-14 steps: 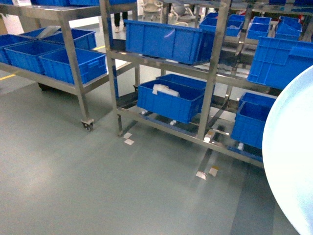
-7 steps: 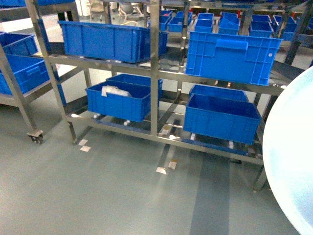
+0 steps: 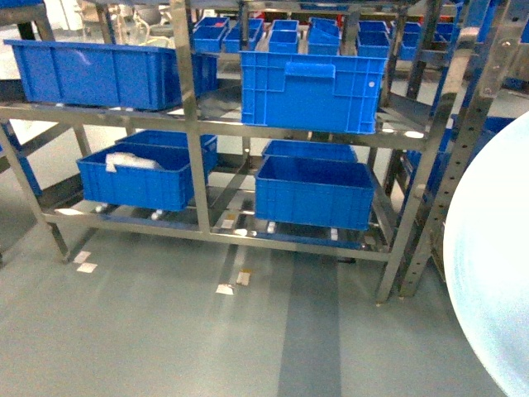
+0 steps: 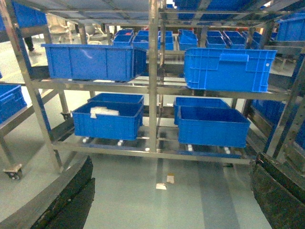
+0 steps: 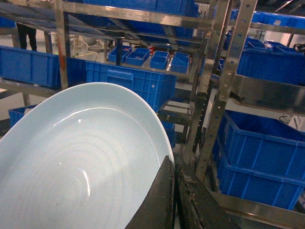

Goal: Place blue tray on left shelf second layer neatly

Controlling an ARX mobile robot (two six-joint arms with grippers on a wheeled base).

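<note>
Pale blue tray (image 5: 81, 162), seemingly tilted, near the steel right shelf.

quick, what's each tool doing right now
Left tool: open, holding nothing, its fingers spread wide.
Right tool: closed on the rim of the blue tray.

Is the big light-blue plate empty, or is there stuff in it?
Empty. The blue tray shows only bare, shiny rings inside, with the right gripper pinching its rim.
</note>
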